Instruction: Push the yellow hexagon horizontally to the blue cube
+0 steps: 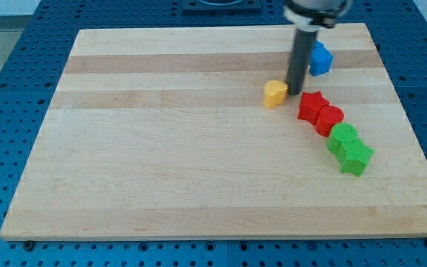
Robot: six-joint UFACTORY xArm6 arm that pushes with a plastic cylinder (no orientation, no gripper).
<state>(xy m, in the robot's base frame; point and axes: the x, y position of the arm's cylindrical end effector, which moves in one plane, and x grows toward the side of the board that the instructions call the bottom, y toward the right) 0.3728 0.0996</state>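
The yellow hexagon (pixel 275 93) lies on the wooden board (pixel 161 148) right of centre, in the upper half. My tip (pixel 296 92) stands just to the hexagon's right, touching or nearly touching it. The blue cube (pixel 319 59) lies above and to the right of the tip, partly hidden behind the rod.
A red star (pixel 312 105) and a red cylinder-like block (pixel 329 119) lie just below and right of the tip. A green block (pixel 342 137) and a green star (pixel 356 156) continue that diagonal row towards the board's right edge.
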